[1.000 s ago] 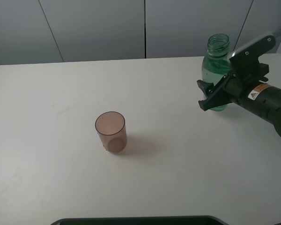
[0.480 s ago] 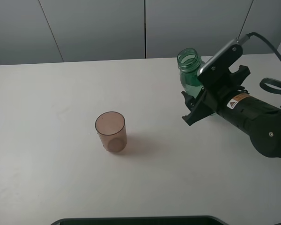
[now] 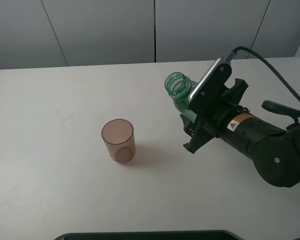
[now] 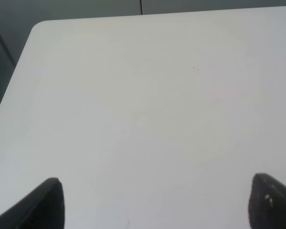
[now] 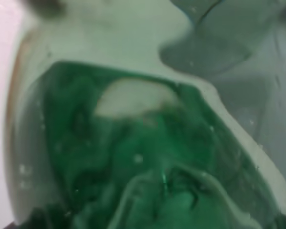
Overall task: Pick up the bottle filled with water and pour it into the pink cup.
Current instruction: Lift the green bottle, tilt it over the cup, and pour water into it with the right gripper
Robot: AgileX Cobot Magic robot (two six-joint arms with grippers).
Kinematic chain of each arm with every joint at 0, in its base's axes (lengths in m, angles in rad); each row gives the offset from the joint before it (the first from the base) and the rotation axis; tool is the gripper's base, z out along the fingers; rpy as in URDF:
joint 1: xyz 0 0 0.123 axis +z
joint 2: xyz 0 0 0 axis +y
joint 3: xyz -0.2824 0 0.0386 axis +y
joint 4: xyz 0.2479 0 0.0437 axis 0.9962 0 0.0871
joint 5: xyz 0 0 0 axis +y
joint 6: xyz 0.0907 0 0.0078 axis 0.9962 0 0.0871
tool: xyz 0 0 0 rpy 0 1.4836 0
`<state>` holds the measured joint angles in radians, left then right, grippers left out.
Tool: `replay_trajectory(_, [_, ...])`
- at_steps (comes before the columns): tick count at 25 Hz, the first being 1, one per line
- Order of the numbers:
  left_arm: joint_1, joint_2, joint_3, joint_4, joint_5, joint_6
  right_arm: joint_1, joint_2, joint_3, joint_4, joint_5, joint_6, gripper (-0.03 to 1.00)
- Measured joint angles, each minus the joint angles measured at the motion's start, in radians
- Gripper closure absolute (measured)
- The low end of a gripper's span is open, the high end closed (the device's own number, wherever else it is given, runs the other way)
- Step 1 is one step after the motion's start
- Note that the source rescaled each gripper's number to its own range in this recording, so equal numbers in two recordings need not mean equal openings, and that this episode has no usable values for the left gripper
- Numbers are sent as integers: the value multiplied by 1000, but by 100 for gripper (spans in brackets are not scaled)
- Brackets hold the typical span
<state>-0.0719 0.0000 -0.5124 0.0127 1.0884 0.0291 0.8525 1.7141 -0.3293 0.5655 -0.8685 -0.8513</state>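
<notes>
The pink cup (image 3: pixel 118 140) stands upright on the white table, left of centre in the exterior view. My right gripper (image 3: pixel 194 126) is shut on the green bottle (image 3: pixel 182 95) and holds it off the table, to the right of the cup, with its open neck tilted toward the cup. The bottle's lower body is hidden behind the gripper. In the right wrist view the bottle (image 5: pixel 133 157) fills the picture, with green water inside. My left gripper (image 4: pixel 152 202) is open over bare table; only its two dark fingertips (image 4: pixel 43 202) show, and the left arm is out of the exterior view.
The white table (image 3: pixel 50 190) has a rounded back left corner (image 4: pixel 38 26). A grey panelled wall (image 3: pixel 105 30) runs behind it. A black cable (image 3: pixel 275 70) trails from the right arm. A dark edge (image 3: pixel 145 235) lies along the table's front.
My right gripper has carried the bottle left and toward the front, from the table's back right to near the cup. The bottle has tilted toward the cup. The cup has not moved.
</notes>
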Motion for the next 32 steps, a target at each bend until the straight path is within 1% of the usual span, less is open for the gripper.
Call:
replay_trajectory(5, [0, 0, 0, 0, 0, 4, 63, 0, 0, 65, 0, -41, 96])
replay_trajectory(7, [0, 0, 0, 0, 0, 4, 84, 0, -11, 116, 8, -66, 96])
replay_trajectory(11, [0, 0, 0, 0, 0, 4, 126, 0, -64, 230, 14, -196, 96])
replay_trajectory(14, [0, 0, 0, 0, 0, 4, 139, 0, -100, 281, 59, -291, 96])
replay_trajectory(17, [0, 0, 0, 0, 0, 4, 143, 0, -114, 292, 94, -333, 96])
replay_trajectory(25, [0, 0, 0, 0, 0, 2, 143, 0, -135, 310, 119, -418, 96])
replay_trajectory(30, [0, 0, 0, 0, 0, 2, 143, 0, -135, 341, 121, -533, 96])
replay_trajectory(32, [0, 0, 0, 0, 0, 2, 143, 0, -135, 345, 121, -563, 96])
